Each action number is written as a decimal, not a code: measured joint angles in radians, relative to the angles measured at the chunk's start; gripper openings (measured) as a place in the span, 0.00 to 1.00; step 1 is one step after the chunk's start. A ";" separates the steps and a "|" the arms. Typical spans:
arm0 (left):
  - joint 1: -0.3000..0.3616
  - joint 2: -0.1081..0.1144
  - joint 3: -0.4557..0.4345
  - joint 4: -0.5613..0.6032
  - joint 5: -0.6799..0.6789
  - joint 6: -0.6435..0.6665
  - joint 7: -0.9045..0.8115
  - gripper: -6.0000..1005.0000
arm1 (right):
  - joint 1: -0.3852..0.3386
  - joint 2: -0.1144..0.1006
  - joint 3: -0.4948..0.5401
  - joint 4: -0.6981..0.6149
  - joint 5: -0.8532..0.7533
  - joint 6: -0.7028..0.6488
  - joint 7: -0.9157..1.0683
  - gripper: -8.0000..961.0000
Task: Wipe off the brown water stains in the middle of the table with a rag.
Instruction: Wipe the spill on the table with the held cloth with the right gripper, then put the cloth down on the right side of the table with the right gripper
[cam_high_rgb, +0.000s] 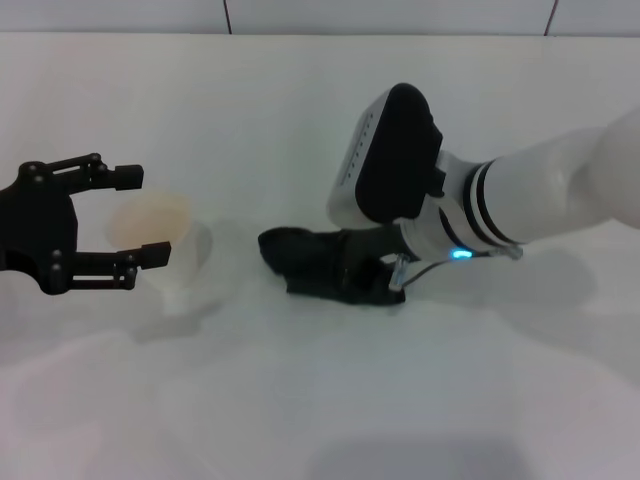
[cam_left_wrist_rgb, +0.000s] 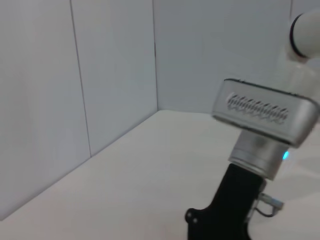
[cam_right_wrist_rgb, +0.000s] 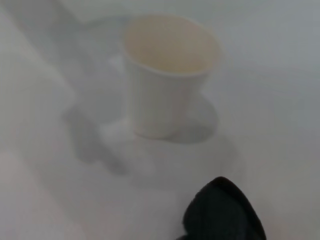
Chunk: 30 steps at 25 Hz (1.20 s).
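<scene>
Mid-table, right gripper (cam_high_rgb: 375, 268) fingers pinch the rag (cam_high_rgb: 320, 262); left gripper (cam_high_rgb: 140, 215) fingers spread beside the cup (cam_high_rgb: 165, 250).

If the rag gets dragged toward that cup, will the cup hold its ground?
Probably not. The cup looks thin-walled, and nothing shows inside it, so it's likely light and would slide. It stands upright and taller than wide, so a high nudge from the rag under the right gripper may tip it.

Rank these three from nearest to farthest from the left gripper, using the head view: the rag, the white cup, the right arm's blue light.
1. The white cup: right beside the left gripper, on the robot's left side of the table.
2. The rag: mid-table, under the right gripper.
3. The blue light: on the right arm's wrist, farthest right.
</scene>
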 joint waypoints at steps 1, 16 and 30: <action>0.000 0.000 0.000 0.000 -0.001 0.000 0.000 0.88 | 0.010 0.000 0.004 0.017 0.000 0.011 0.000 0.12; 0.002 -0.007 0.000 -0.003 -0.003 0.000 0.000 0.88 | 0.025 -0.003 0.125 0.098 -0.042 0.092 -0.005 0.14; 0.004 -0.014 0.000 -0.003 -0.003 0.000 -0.001 0.88 | -0.166 -0.015 0.172 -0.075 -0.043 0.060 -0.018 0.16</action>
